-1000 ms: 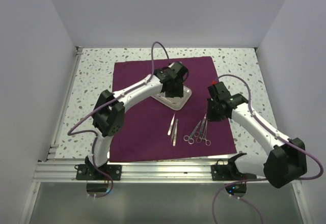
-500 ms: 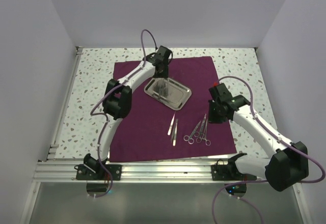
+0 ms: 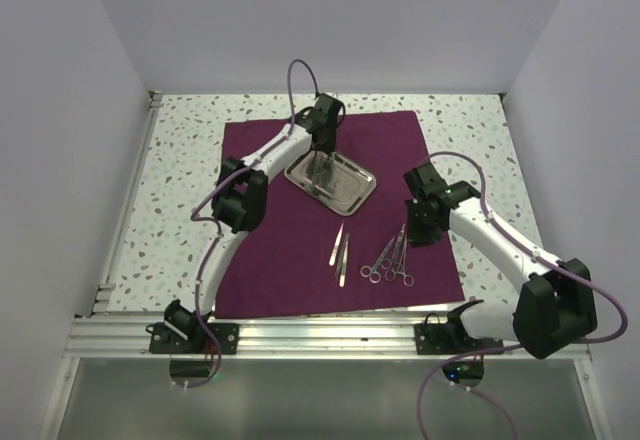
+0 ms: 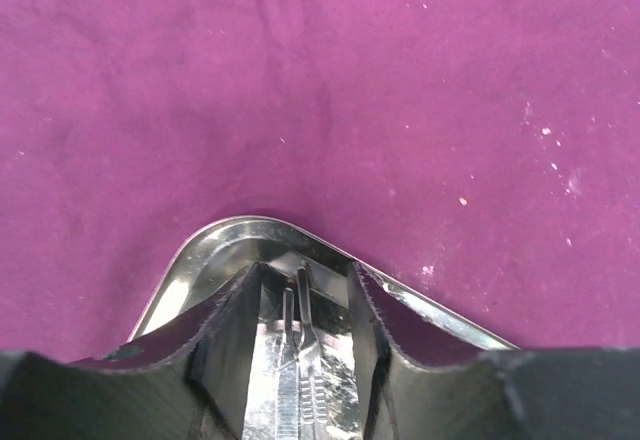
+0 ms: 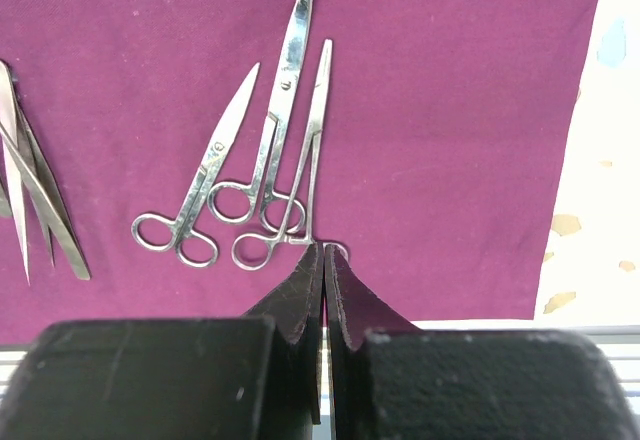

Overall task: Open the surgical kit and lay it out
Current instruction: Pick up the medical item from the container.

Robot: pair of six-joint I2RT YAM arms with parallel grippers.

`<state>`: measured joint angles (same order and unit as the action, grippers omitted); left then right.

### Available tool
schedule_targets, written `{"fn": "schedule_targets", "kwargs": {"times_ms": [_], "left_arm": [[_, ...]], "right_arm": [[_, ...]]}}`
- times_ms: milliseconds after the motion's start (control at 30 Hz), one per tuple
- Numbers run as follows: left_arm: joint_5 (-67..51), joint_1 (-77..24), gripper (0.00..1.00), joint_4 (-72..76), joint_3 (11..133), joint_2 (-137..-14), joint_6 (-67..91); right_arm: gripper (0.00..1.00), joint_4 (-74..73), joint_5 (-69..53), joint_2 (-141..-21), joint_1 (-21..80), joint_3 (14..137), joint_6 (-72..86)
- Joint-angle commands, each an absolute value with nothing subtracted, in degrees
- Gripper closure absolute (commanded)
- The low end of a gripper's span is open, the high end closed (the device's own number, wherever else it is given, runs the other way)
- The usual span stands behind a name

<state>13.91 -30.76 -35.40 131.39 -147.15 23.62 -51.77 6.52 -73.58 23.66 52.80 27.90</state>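
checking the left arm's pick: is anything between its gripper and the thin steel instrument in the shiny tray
Nothing visible: the left gripper is open astride the thin steel instrument inside the shiny rectangular steel tray.

tray (image 4: 225, 235) cut off by frame btm, partly behind left end effector (image 4: 305, 278), tweezers (image 5: 45, 212) clipped at left edge of right wrist view

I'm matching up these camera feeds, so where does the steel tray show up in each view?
Top external: the steel tray sits just above centre, on the far half of the purple cloth.
Left wrist: bottom centre, only its rounded corner and rim showing.
Right wrist: not in it.
Shared landmark: the purple cloth, which shows in all three views.
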Motion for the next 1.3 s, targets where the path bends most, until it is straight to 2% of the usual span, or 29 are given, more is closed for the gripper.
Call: {"fn": "schedule_targets", "kwargs": {"times_ms": [0,233,467,733,1267], "left_arm": [[17.5,-30.7,0.58,-36.7,133.1,-150.1,20.8],[16.9,-30.6,0.74,-41.9,131.4,-152.3,20.5],[12.1,-30.7,0.81,-43.7,126.0,-152.1,21.6],[8.8,-30.8,1.00,-45.4,124.7,-152.6,21.7],[5.1,-30.6,1.00,-42.7,125.5,-141.1,23.0]], "right_arm": [[1.00,-51.4,7.5,-74.5,23.5,55.8,26.7],[1.00,-49.7,6.8,-76.8,23.5,56.2,26.7],[1.00,-48.8,7.0,-76.8,23.4,55.5,26.4],[1.00,-48.3,6.4,-76.2,23.3,54.7,26.3],[1.00,-48.1,5.0,-73.2,23.3,54.7,27.2]]}}
